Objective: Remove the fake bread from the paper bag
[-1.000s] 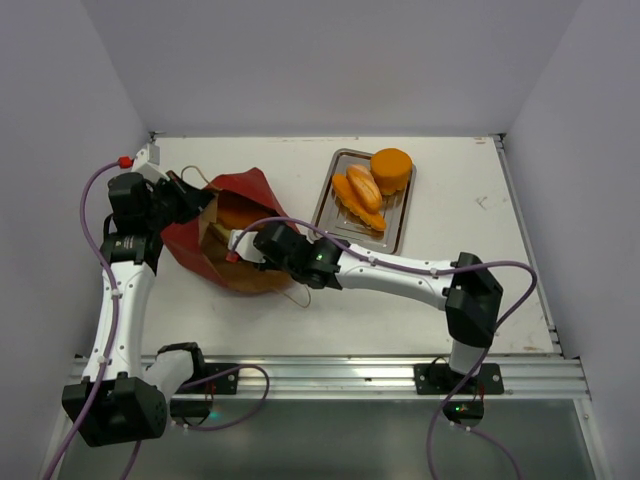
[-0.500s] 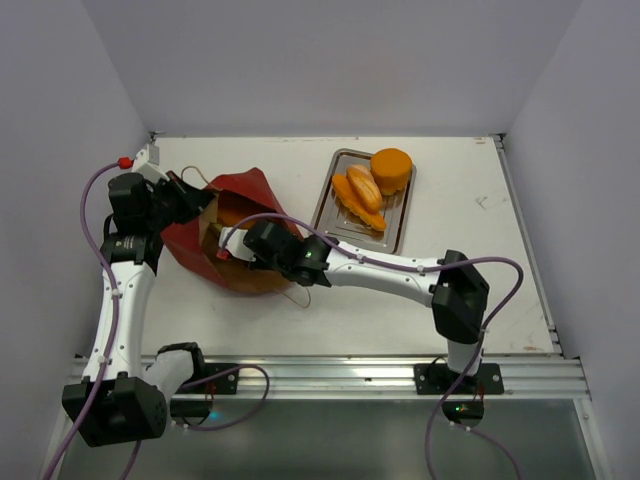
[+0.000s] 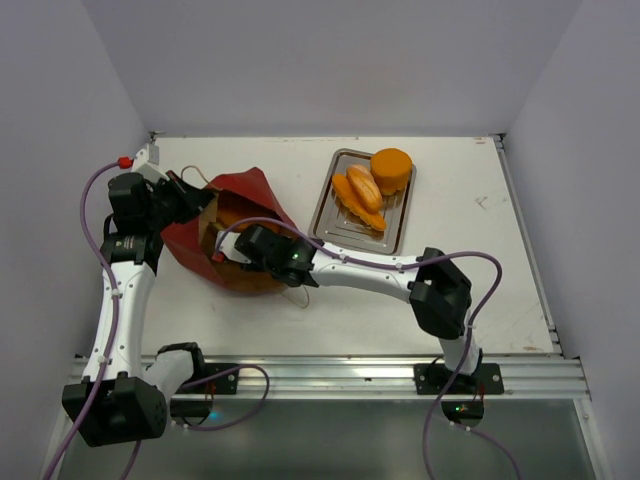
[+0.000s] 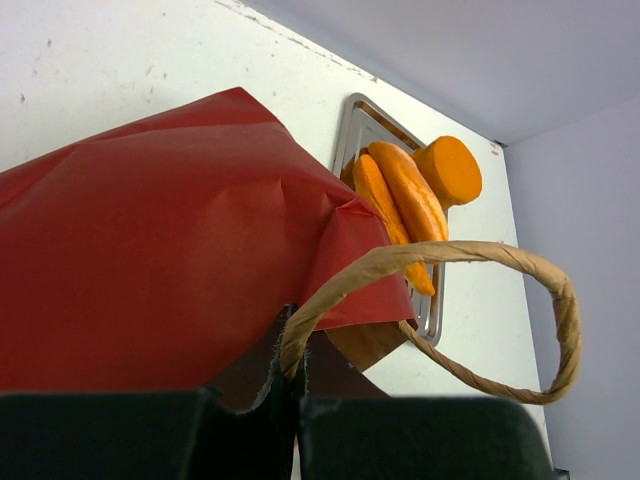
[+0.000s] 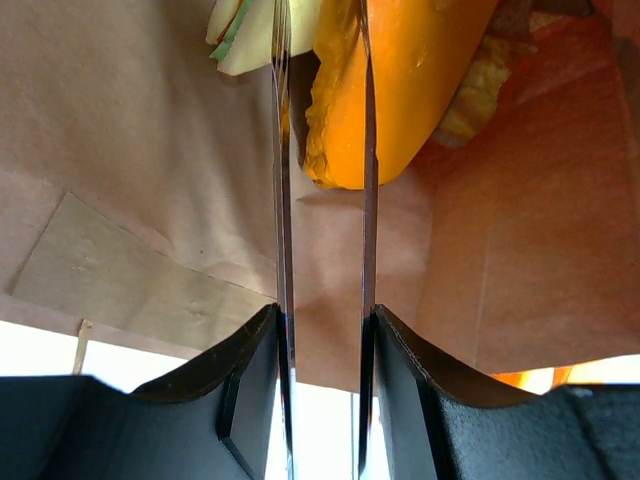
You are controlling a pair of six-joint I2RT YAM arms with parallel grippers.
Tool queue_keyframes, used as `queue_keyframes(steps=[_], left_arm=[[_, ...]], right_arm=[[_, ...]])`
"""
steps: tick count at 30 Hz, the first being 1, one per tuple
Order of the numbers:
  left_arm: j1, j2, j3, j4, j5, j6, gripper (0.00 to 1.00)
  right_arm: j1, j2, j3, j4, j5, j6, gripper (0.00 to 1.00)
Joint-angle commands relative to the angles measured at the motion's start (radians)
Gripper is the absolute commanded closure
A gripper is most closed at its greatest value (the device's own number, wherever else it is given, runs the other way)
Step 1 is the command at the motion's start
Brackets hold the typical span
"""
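The red paper bag [image 3: 250, 200] lies on its side at the left of the table, mouth toward the right arm. My left gripper [image 3: 190, 203] is shut on the bag's rim at a cord handle [image 4: 450, 255] and holds the mouth up. My right gripper [image 3: 228, 248] reaches inside the bag, jaws a little apart. In the right wrist view [image 5: 322, 20] an orange bread piece [image 5: 420, 80] lies at its fingertips, partly between them, and a sandwich with green filling [image 5: 245, 30] lies to the left. The brown inside of the bag [image 5: 130, 150] surrounds them.
A metal tray [image 3: 340, 225] stands right of the bag at the back. It holds a round bun [image 3: 391, 170], a long baguette [image 3: 355, 205] and a roll [image 3: 364, 186]. The right arm's forearm [image 3: 370, 270] stretches across the table's middle.
My right gripper has moved left, deeper into the bag, with its elbow swinging left too. The left gripper and the bag have stayed in place.
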Motion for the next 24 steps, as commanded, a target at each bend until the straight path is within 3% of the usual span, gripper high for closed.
queue_keyframes(steps=[1,11,24], left_arm=[[0.005,-0.004,0.009,0.034,0.039,-0.005,1.00],[0.005,-0.006,0.000,0.047,0.037,-0.014,1.00],[0.005,-0.018,0.000,0.051,0.031,-0.026,1.00]], right_arm=[[0.006,-0.006,0.036,0.048,0.051,0.001,0.56],[0.006,-0.091,-0.028,0.095,0.078,0.004,0.56],[-0.009,-0.068,-0.044,0.091,0.072,0.079,0.52]])
